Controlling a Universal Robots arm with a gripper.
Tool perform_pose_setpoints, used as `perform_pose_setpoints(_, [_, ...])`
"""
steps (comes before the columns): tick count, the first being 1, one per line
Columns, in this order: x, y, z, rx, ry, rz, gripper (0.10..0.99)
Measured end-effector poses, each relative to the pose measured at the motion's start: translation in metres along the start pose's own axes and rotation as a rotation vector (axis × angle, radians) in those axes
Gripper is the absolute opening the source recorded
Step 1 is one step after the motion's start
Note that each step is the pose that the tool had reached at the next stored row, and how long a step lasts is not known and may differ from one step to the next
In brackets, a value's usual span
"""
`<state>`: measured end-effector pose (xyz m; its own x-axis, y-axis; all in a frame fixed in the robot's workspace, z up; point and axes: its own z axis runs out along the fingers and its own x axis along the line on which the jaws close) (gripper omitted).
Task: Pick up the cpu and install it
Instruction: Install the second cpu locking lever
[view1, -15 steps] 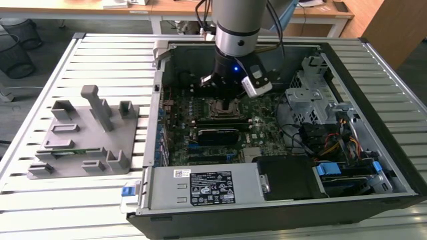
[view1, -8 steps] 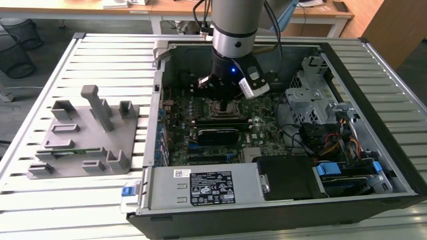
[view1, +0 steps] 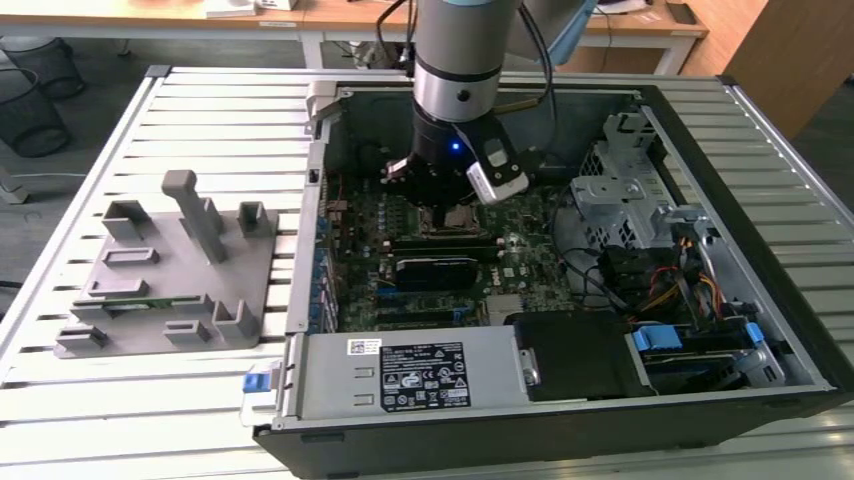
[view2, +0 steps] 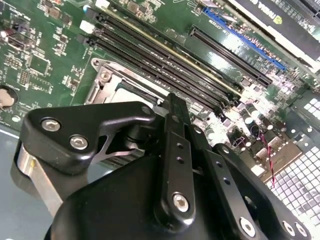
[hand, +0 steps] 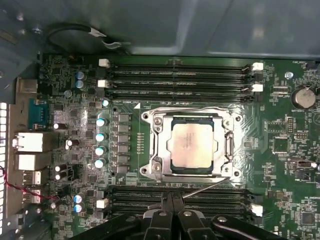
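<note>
First wrist view: small square cpu w/ shiny silver-grey metal top (hand: 192, 145) sits flat in silver metal socket frame (hand: 156, 145) on green motherboard (hand: 280, 150), between black memory slots. Black gripper (hand: 172, 202) pressed together, holding nothing, just beside socket. Exterior view: gripper (view1: 447, 205) inside black computer case (view1: 747, 130).

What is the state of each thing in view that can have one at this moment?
cpu: seated flat in the socket, metal top showing.
socket frame: lowered around the chip's edges.
pincer: above the motherboard beside the socket, holding nothing, apart from the chip.
memory slots: most look unfilled.
computer case: lying on its side, side panel off.
grey holder: on the table outside the case, at the exterior view's left.
</note>
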<state>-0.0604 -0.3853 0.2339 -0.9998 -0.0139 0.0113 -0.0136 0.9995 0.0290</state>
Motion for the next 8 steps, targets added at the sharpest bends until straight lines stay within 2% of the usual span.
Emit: perform_pose_setpoints(8, [0.0009, -0.0006, 0.0112, 0.0, 0.0007, 0.0, 0.106])
